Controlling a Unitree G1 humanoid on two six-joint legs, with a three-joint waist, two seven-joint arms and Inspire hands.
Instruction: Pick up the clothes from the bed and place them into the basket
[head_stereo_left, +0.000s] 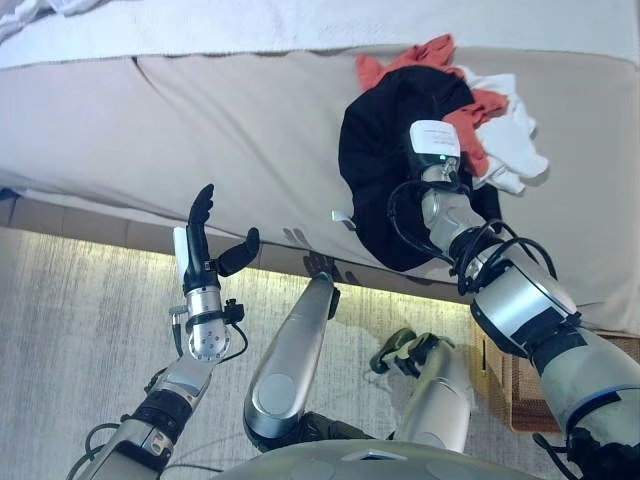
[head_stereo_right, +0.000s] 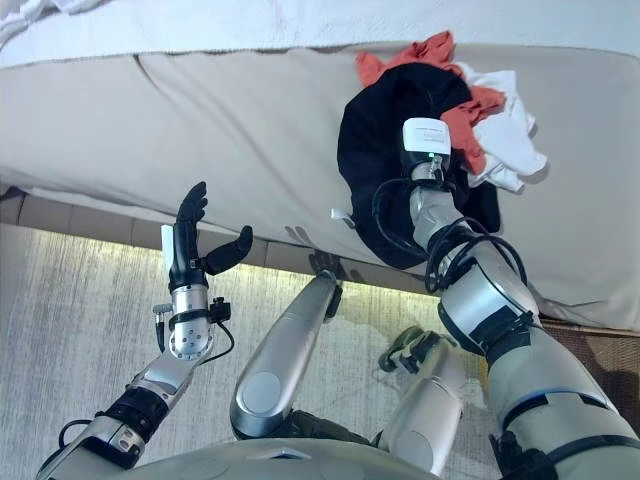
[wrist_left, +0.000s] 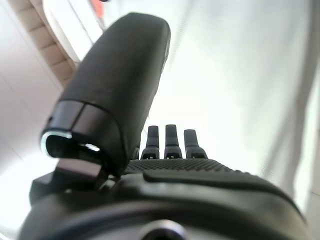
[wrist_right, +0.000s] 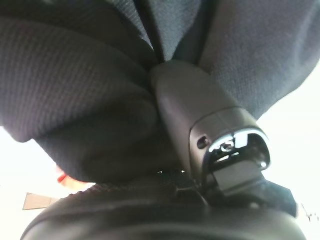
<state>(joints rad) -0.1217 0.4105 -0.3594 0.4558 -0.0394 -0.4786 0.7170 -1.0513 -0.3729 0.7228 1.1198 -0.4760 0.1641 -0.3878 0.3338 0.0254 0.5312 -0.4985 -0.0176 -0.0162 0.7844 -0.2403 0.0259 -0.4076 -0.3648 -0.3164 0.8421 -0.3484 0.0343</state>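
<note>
A pile of clothes lies on the right part of the bed (head_stereo_left: 200, 130): a black garment (head_stereo_left: 385, 150) hangs over the bed's edge, with a red garment (head_stereo_left: 420, 55) and a white garment (head_stereo_left: 515, 135) behind it. My right hand (head_stereo_left: 435, 145) is sunk into the black garment. In the right wrist view its thumb (wrist_right: 195, 100) presses into bunched black cloth (wrist_right: 75, 85), with folds drawn around it. My left hand (head_stereo_left: 203, 250) is raised in front of the bed's edge over the floor, open and holding nothing.
The edge of a brown woven basket (head_stereo_left: 505, 385) shows on the floor at the lower right, beside the bed. A pale striped rug (head_stereo_left: 80, 320) covers the floor in front. White bedding (head_stereo_left: 300, 25) lies along the bed's far side.
</note>
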